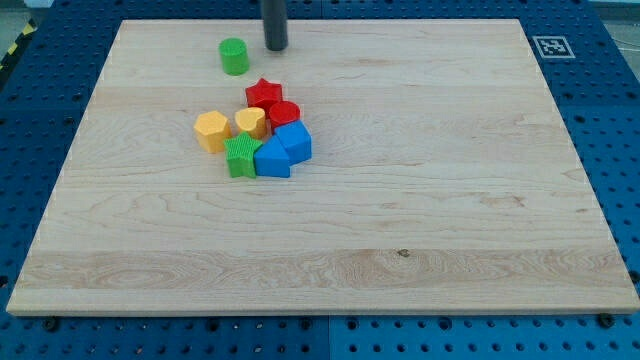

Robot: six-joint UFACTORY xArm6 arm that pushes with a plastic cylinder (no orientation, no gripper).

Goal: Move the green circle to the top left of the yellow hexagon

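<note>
The green circle (234,56) stands alone near the view's top left of the wooden board (420,200). The yellow hexagon (211,130) sits below it, at the left end of a cluster. My tip (275,46) is just to the right of the green circle, a small gap apart, and above the cluster. The rod comes down from the view's top edge.
The cluster holds a red star (263,94), a red circle (284,114), a second yellow block (250,122), a green block (240,157) and two blue blocks (272,159) (294,141), packed together. A marker tag (548,46) sits off the board's top right corner.
</note>
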